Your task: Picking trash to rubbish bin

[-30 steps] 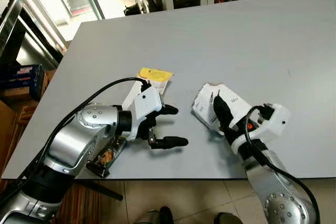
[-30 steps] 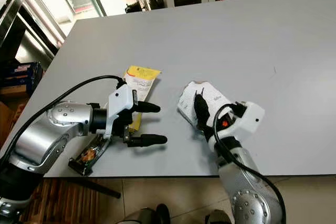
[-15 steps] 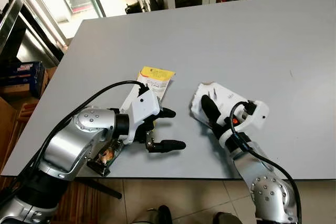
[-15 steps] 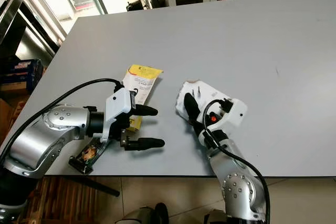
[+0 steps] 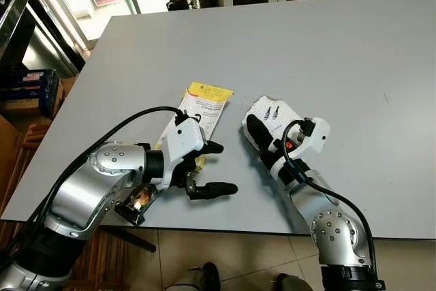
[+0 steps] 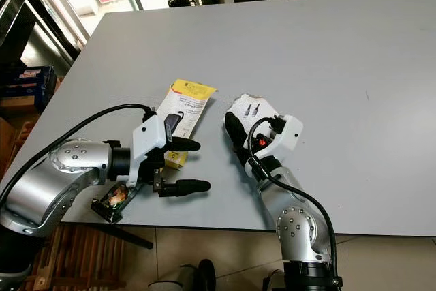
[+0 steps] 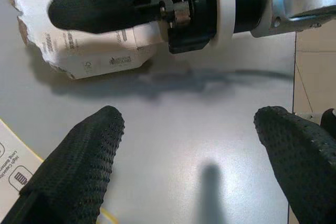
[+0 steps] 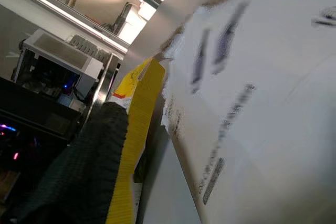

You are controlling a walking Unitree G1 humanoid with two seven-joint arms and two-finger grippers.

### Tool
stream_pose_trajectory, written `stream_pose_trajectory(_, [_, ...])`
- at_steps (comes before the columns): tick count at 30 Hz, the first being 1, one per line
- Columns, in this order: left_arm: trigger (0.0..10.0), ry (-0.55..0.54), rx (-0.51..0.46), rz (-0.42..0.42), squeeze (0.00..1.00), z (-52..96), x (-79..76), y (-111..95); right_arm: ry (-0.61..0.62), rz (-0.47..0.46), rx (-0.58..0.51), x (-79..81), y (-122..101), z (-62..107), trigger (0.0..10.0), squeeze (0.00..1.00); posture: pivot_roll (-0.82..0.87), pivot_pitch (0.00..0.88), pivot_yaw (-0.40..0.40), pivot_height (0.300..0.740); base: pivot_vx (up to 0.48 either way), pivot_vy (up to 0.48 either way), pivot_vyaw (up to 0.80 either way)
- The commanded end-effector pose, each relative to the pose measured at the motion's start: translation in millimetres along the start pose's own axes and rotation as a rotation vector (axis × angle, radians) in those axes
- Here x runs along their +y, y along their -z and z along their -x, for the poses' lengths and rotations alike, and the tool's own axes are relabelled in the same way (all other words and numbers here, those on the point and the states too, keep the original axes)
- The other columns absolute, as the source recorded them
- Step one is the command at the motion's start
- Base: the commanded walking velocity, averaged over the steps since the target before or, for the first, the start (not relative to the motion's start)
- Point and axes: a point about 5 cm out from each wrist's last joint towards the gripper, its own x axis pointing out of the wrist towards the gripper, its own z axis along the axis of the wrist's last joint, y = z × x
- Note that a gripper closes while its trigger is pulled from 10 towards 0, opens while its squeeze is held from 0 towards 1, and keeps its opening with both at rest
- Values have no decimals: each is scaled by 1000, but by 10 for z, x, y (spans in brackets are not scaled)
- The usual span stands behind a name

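My right gripper (image 5: pixel 262 138) clasps the torn white carton (image 5: pixel 272 114) on the grey table (image 5: pixel 327 52); I judge the grip needs firming before lifting. Left gripper (image 5: pixel 214 167) hovers released beside the yellow packet (image 5: pixel 204 103).

left gripper (image 5: pixel 212 167) low over the table, fingers spread wide apart, right gripper (image 5: pixel 257 134) reaching forward, forearm angled inward, finger state unclear

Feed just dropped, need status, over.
Left pincer open, beside yellow packet. Right pincer on torn white carton, grip unclear. Grey table.
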Motion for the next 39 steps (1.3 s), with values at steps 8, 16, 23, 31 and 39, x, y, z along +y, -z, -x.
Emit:
stream_pose_trajectory(8, [10000, -13, 1, -15, 0, 51, 8, -34, -11, -24, 7, 43, 138, -5, 0, 0, 33, 180, 151, 740, 0, 0, 0])
stream_pose_trajectory(16, [10000, -15, -1, -18, 0, 46, 14, -45, 4, -5, -5, -12, 115, 11, 0, 0, 33, 180, 151, 740, 0, 0, 0])
stream_pose_trajectory(23, [10000, -34, -6, -18, 0, 43, 23, -36, 11, 36, -19, -34, 70, 11, 0, 0, 35, 168, 137, 740, 0, 0, 0])
stream_pose_trajectory(31, [10000, -64, -16, -5, 0, 26, 38, 6, 51, 180, -63, -41, -55, 16, 0, 0, 24, 152, 128, 740, 0, 0, 0])
stream_pose_trajectory(39, [10000, -174, -68, 3, 0, -35, 141, 6, 75, 399, -168, 51, -281, 71, 0, 0, 7, 120, 86, 740, 0, 0, 0])
